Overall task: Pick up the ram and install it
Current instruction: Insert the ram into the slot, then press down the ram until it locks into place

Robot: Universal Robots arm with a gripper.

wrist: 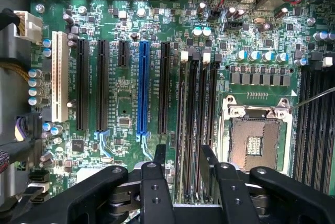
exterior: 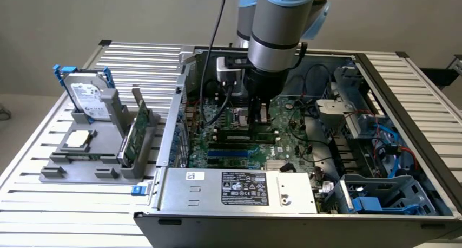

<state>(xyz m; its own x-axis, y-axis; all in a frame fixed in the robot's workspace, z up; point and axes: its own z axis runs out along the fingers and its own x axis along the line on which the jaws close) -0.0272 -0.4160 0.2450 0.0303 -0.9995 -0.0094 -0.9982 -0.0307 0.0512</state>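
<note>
Glossy green motherboard [wrist: 125, 103] beneath spread black claw [wrist: 183, 161], ribbed slots [wrist: 196, 124].

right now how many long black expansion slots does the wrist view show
3 long black slots: two side by side next to the white slot, one between the blue slot and the memory slots; none seems hidden.

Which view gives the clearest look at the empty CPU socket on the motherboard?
The wrist view: the CPU socket lies in plain sight from above, its metal frame and contact field unobstructed, beside the open gripper. In the exterior view the socket is mostly hidden behind the arm and gripper.
</note>
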